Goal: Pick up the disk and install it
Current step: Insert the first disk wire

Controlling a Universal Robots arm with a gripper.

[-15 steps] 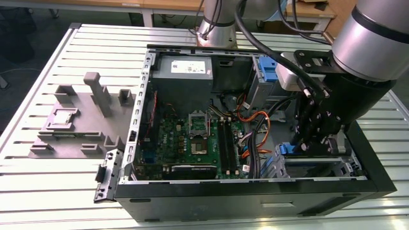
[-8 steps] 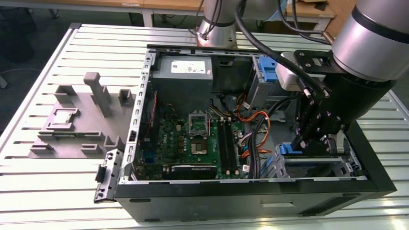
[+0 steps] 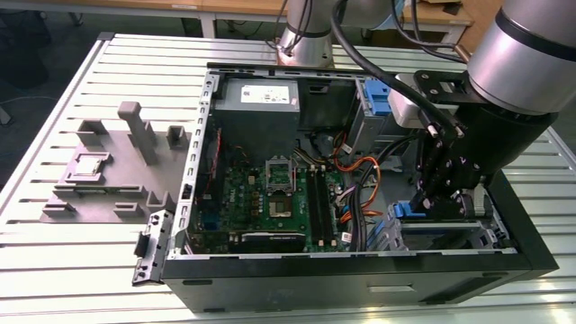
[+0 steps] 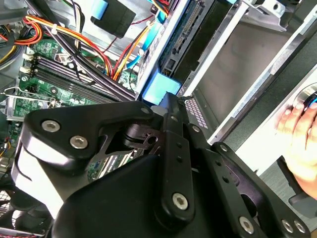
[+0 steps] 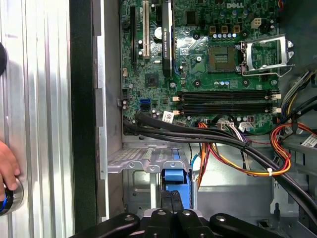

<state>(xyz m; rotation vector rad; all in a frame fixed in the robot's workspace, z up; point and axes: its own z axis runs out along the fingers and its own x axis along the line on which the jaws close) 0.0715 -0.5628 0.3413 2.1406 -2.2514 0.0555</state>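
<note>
At the case's near corner: a metal drive bay (image 3: 450,236), by the exterior view's right, holds the disk (image 3: 409,209).
Disk: its bright blue plastic bracket end shows in both wrist views (image 5: 176,177) (image 4: 161,89) and faces the motherboard; the rest sits back in the bay.
Pincer (image 3: 436,202): clenched, fingers drawn together, tips against the blue bracket; I cannot tell whether they pinch it.
Hand (image 5: 7,166): a person's, just outside the case wall.
Case (image 3: 360,273): black, open-topped, lying on the slatted metal surface (image 3: 90,270).
Mid-case: green motherboard (image 3: 270,196); orange and black cables (image 3: 360,179) run just beside the bay.
Far end: grey power-supply box (image 3: 259,101); upright blue latch (image 3: 376,98).
Outside the case: grey fixture (image 3: 99,175), at the exterior view's left.
</note>
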